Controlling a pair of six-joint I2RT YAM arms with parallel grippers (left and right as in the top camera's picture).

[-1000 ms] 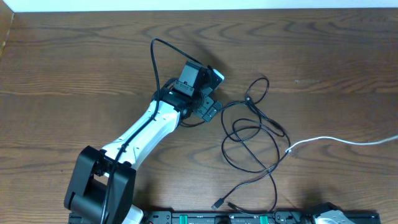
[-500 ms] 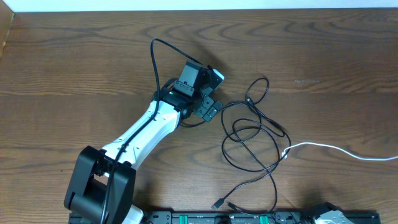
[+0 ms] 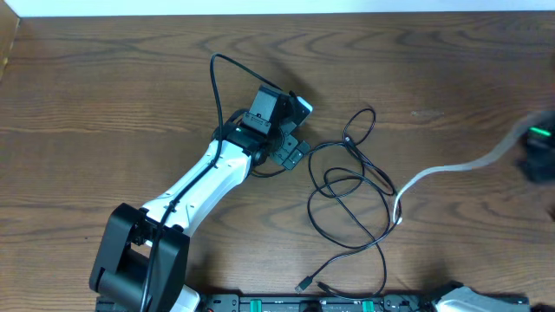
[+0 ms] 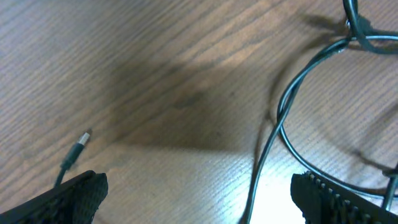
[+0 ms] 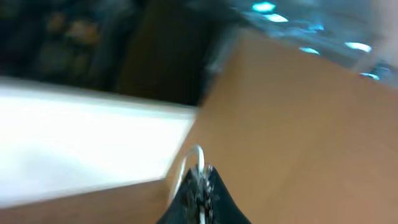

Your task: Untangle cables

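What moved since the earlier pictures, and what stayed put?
The white cable moved: its far end, which trailed off the table's right edge, now rises toward the blurred right hand, newly in view and shut on it. Its plug end slid slightly left, against the black cable. The black loops, the left hand and its arm stayed as they were.

The table is dark, matt, grained wood; the black cables look smooth, rubbery, slightly glossy, one plug metal-tipped.
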